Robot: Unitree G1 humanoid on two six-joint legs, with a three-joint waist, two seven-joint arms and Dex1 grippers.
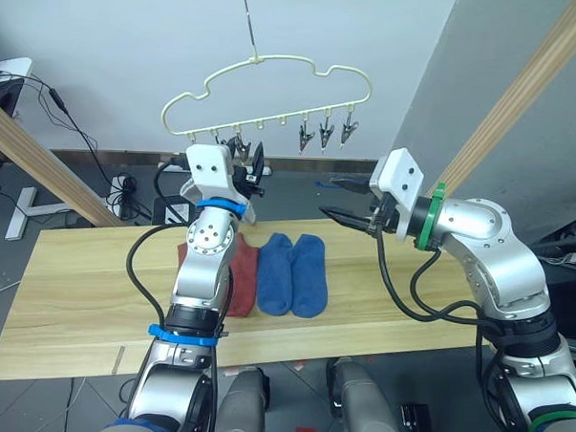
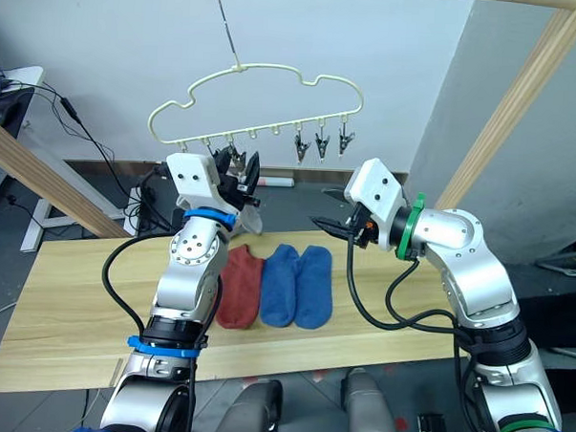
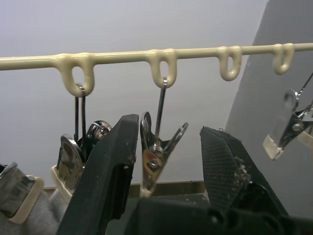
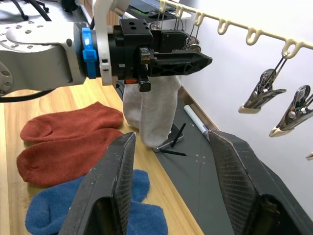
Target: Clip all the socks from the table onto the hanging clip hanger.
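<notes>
On the table (image 1: 74, 293), nearest: two red socks (image 4: 63, 142) and two blue socks (image 1: 293, 272) side by side, flat. Above them, right gripper (image 1: 351, 202) empty, fingers partly open, pointing toward the left arm. Farther back and higher, left gripper (image 3: 168, 161) raised to the clip hanger (image 1: 275, 81), fingers apart around a dangling metal clip (image 3: 156, 156), not closed on it. Just beside, two grey socks (image 4: 151, 110) hanging from clips. No readable writing or labels anywhere.
</notes>
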